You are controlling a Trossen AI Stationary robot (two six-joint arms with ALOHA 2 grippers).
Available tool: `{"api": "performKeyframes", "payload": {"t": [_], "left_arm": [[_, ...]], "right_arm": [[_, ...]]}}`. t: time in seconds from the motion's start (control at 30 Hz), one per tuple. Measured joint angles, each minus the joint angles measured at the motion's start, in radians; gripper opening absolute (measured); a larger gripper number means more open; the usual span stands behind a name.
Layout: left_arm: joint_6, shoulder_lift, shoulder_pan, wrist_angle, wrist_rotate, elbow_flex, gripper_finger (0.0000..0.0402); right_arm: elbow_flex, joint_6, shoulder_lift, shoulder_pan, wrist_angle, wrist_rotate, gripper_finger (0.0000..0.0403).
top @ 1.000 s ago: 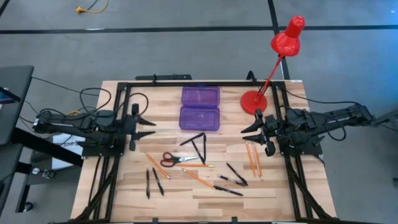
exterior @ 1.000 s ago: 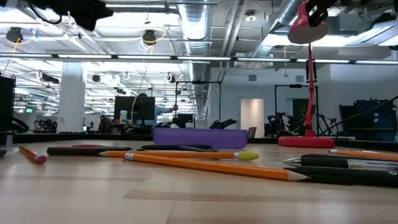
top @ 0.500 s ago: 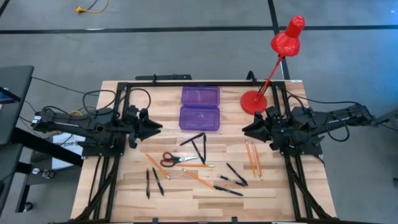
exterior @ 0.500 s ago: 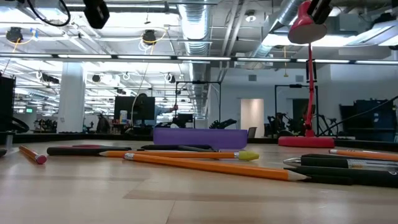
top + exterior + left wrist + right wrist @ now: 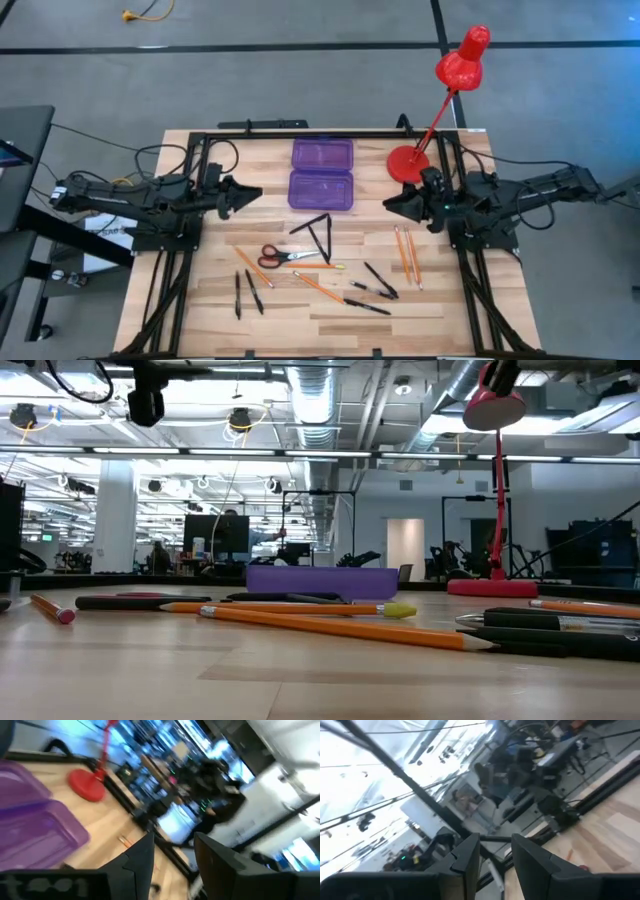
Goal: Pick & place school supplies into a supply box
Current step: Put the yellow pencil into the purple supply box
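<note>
The supply box (image 5: pixel 321 172), translucent purple, lies open at the table's back centre, also seen in the low view (image 5: pixel 320 580) and the left wrist view (image 5: pixel 35 820). In front of it lie the school supplies: three black pens in a triangle, red-handled scissors (image 5: pixel 275 257), orange pencils (image 5: pixel 407 255), and more black pens (image 5: pixel 375 285). My left gripper (image 5: pixel 250 195) hovers left of the box, open and empty, its fingers apart (image 5: pixel 175 865). Right of the box, my right gripper (image 5: pixel 392 203) is also open and empty (image 5: pixel 495 855).
A red desk lamp stands with its base (image 5: pixel 407 163) at the back right, close behind the right gripper, and its head (image 5: pixel 462 62) leans beyond the table's edge. A black frame (image 5: pixel 300 133) runs around the table. More pens (image 5: pixel 246 293) lie front left.
Both arms have risen a little, and both grippers have turned. In the low view the left arm's dark part shifted at the top left.
</note>
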State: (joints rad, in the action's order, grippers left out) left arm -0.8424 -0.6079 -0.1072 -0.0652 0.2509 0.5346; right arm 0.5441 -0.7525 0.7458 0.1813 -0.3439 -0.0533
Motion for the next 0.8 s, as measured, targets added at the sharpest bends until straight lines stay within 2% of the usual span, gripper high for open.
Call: {"api": "performKeyframes", "payload": {"t": [0.23,0.33,0.4,0.43,0.5,0.63,0.73,0.8], "left_arm": [[0.066,-0.009,0.0,0.161,-0.043,0.0,0.0128],[0.113,-0.02,0.0,0.265,0.022,0.0,0.0128],[0.103,-0.038,0.001,0.273,0.049,0.001,0.0128],[0.112,-0.043,0.001,0.286,0.039,0.002,0.0128],[0.174,-0.063,-0.008,0.317,-0.053,0.0,0.0128],[0.221,-0.143,-0.065,0.329,-0.198,0.001,0.0128],[0.225,-0.24,-0.115,0.382,-0.208,0.031,0.0128],[0.235,-0.311,-0.143,0.413,-0.191,0.073,0.0128]], "right_arm": [[0.0,0.019,0.115,-0.028,-0.094,-0.045,0.0109],[0.0,0.019,0.184,-0.061,-0.146,-0.063,0.0109],[0.0,0.012,0.237,-0.076,-0.209,-0.052,0.0106],[0.0,-0.01,0.261,-0.08,-0.233,-0.038,0.0104],[0.0,-0.061,0.314,-0.091,-0.279,0.017,0.0098],[0.04,-0.072,0.412,-0.112,-0.292,0.231,0.0088],[0.122,0.047,0.45,-0.096,-0.231,0.266,0.008],[0.199,0.173,0.456,-0.087,-0.108,0.27,0.0074]]}}
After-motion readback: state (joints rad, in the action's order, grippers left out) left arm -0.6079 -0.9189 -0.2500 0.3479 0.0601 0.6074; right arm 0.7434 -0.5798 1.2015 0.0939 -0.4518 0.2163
